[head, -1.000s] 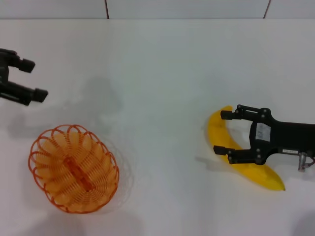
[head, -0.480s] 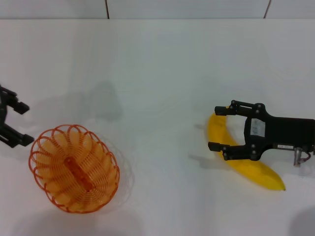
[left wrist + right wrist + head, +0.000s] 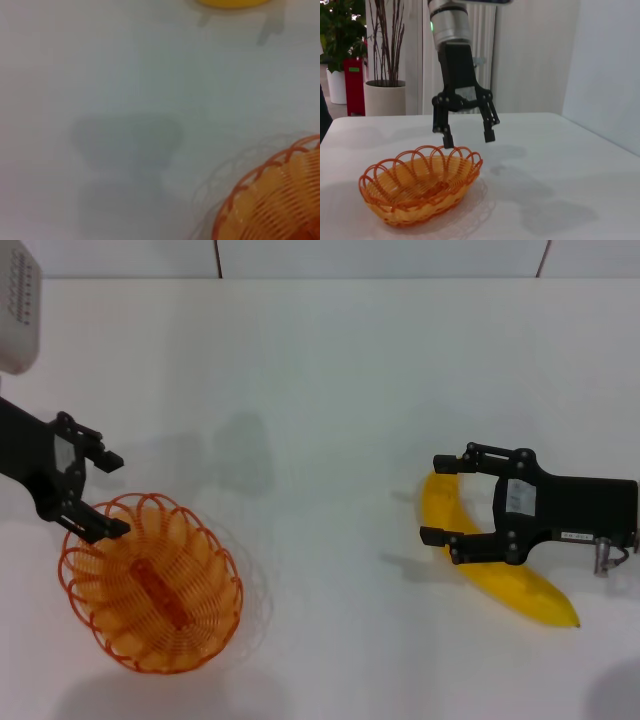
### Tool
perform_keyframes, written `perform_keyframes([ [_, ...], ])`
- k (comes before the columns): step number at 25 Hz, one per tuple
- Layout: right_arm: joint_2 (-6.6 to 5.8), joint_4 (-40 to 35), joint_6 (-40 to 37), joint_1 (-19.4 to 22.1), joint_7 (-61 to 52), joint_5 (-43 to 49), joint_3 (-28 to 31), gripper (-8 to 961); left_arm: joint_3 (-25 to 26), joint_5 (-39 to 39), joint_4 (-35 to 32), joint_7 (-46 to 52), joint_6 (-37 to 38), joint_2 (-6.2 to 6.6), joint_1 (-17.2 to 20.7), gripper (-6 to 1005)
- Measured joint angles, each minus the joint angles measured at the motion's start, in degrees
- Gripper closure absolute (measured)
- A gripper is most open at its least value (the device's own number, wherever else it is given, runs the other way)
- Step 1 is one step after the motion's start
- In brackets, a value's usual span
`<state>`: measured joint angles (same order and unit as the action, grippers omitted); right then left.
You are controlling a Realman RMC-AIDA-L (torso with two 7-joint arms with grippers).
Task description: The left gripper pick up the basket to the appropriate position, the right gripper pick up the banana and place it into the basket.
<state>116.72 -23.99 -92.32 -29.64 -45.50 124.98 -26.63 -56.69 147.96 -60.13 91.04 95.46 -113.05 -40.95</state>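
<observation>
The orange wire basket (image 3: 150, 585) stands on the white table at the front left; it also shows in the right wrist view (image 3: 420, 185), and its rim shows in the left wrist view (image 3: 265, 200). My left gripper (image 3: 112, 494) is open at the basket's far left rim, one finger just over the rim, the other outside it. It also shows in the right wrist view (image 3: 468, 139), a little above the rim. The yellow banana (image 3: 520, 590) lies at the right. My right gripper (image 3: 435, 498) is open over the banana's far end, both fingers reaching across above it.
The white table (image 3: 320, 390) runs back to a wall line at the far edge. Part of my left arm's white housing (image 3: 20, 300) shows at the top left. Potted plants (image 3: 385, 90) stand beyond the table in the right wrist view.
My left gripper has come in from the left edge and down to the basket's far rim. My right gripper has shifted slightly left along the banana, still open.
</observation>
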Motion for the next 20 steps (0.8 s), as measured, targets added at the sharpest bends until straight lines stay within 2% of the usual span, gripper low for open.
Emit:
perform_keyframes([
  [7,0.0,0.0,0.02,-0.07,-0.03,-0.04,0.0,101,-0.26,0.12,4.1,-2.12,-3.47,-1.23,-1.59,124],
  [20,0.0,0.0,0.16,-0.17,-0.03,-0.09,0.0,101,-3.65,1.96,5.25,-1.33,-6.06,-2.51,-1.64,123],
])
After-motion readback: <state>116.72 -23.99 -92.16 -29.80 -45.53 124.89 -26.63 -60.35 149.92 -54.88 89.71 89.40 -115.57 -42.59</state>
